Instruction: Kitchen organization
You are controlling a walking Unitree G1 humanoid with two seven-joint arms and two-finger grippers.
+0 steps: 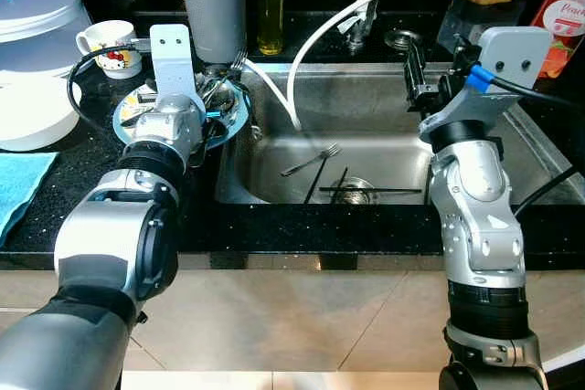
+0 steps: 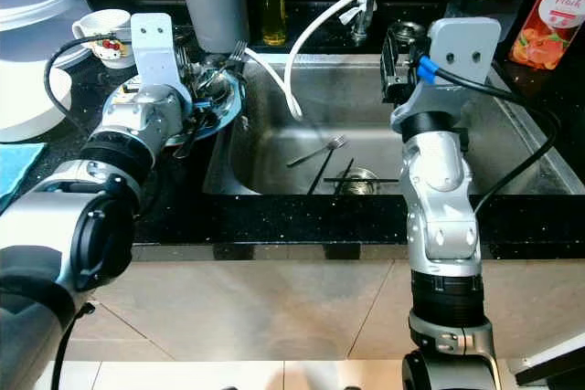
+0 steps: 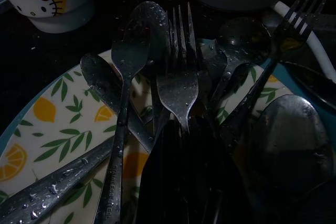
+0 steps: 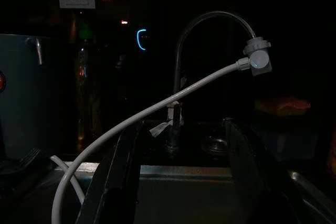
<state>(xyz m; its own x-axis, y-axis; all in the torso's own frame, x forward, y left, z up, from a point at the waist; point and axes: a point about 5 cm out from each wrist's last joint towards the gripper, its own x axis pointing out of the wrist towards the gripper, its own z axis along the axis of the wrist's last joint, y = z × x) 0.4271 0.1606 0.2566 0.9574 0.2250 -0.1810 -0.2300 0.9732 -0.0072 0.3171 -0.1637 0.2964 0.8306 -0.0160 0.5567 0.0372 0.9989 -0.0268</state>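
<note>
While head cams show the left gripper [image 1: 212, 102] down on the plate [image 1: 137, 102] of wet cutlery beside the sink [image 1: 384, 166], w/ a fork [image 1: 311, 160] left in the basin, left wrist cam shows fingers [image 3: 178, 182] pressed together over a fork [image 3: 177, 72]: pinch one handle only; right wrist cam: right gripper [image 4: 181, 182] spread, facing the tap [image 4: 210, 24]

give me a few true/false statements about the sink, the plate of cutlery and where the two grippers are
1. A fork lies in the sink. True.
2. The left gripper is over the plate of cutlery. True.
3. The plate is bare. False: forks and spoons are piled on it.
4. The right gripper is clamped on the white hose. False: its fingers are open over the sink's right side, apart from the hose.
5. The mug sits in the sink. False: it stands on the counter behind the plate.
</note>
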